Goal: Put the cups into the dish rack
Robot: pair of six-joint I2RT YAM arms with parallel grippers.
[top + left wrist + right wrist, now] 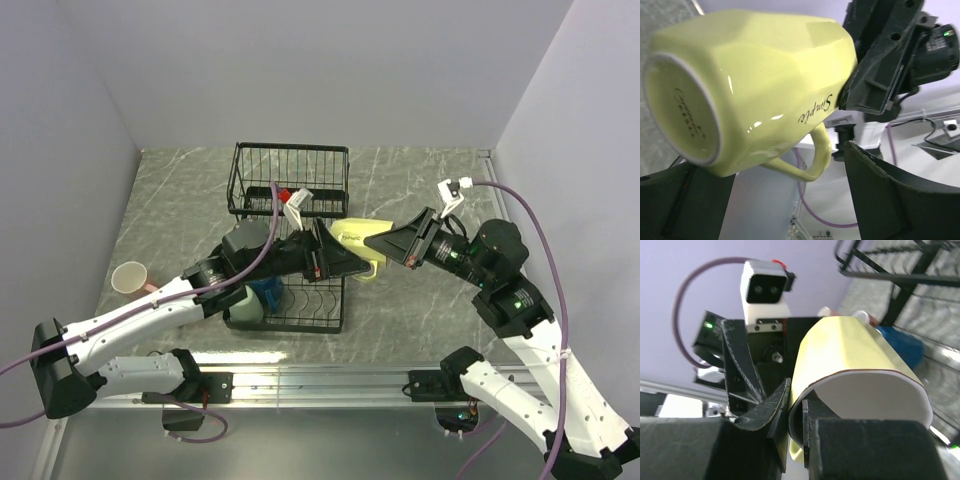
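Rack (312, 312) held a blue cup (268, 293) and a green cup (244, 309) in its tray. Right gripper (388, 246) pinched the yellow cup (352, 237) by its rim over the rack's right edge; left gripper (342, 260) gaped wide at its base.

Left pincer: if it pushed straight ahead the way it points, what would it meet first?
The left pincer would probably meet the yellow-green mug, base toward it, gripped by the right pincer; how close is unclear.

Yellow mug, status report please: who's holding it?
Right gripper shut on yellow mug rim. Left gripper open at its base. Mug sideways, by dish rack. No obstacle seen.
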